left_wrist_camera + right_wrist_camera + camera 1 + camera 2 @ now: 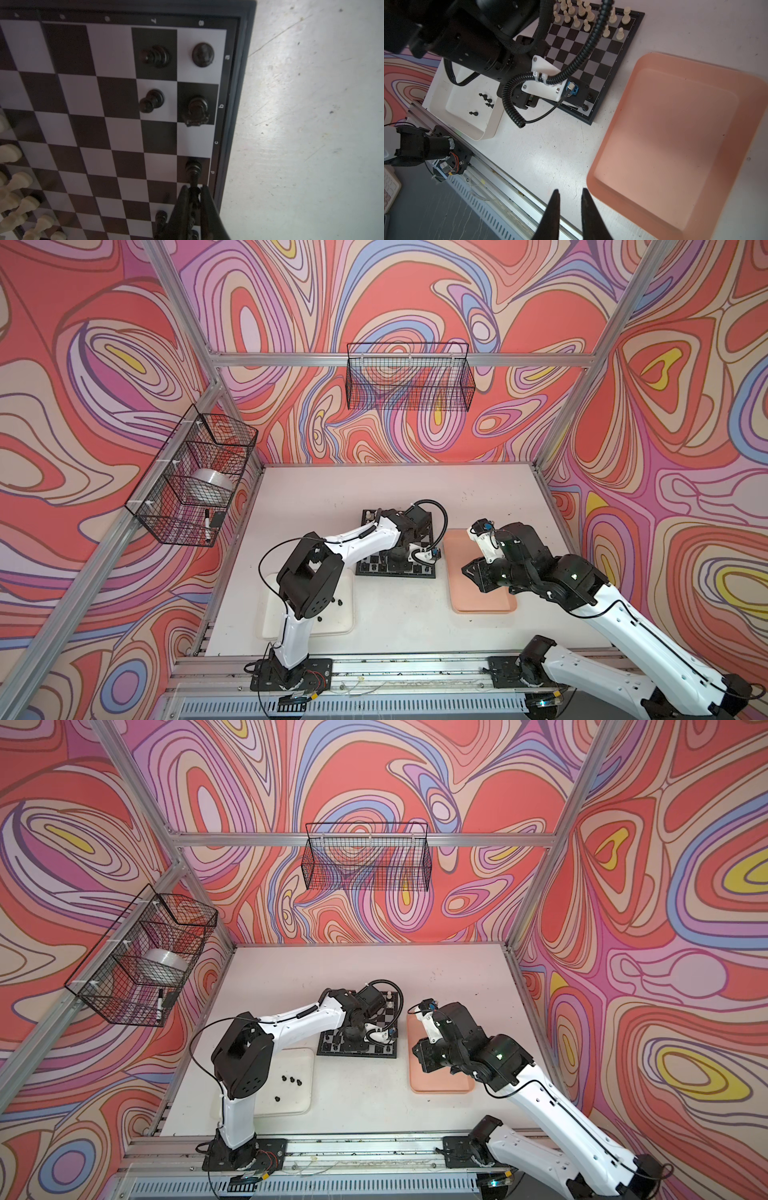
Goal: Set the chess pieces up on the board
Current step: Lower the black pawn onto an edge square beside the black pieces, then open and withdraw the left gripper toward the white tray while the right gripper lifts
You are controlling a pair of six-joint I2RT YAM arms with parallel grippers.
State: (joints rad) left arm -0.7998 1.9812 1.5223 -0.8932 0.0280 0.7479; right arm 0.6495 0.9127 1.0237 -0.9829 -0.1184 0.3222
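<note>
The board (116, 97) lies mid-table in both top views (395, 573). Black chess pieces stand along its near edge: a rook-like piece (202, 55), a knight (196, 111), two pawns (154, 56) and a taller piece (193, 168) on the d square. My left gripper (195, 190) reaches down to that piece, its fingers around it. Cream-white pieces (583, 12) fill the far rows. Several black pieces (291, 1079) lie in the white tray (305, 1094). My right gripper (570, 192) hovers over the pink tray's (675, 135) left edge, fingers slightly apart, holding nothing.
The pink tray (482, 605) right of the board holds nothing. The left arm's elbow (309, 576) hangs over the white tray (345, 626). Wire baskets (195, 477) hang on the left and back walls. An aluminium rail (500, 176) runs along the table's front edge.
</note>
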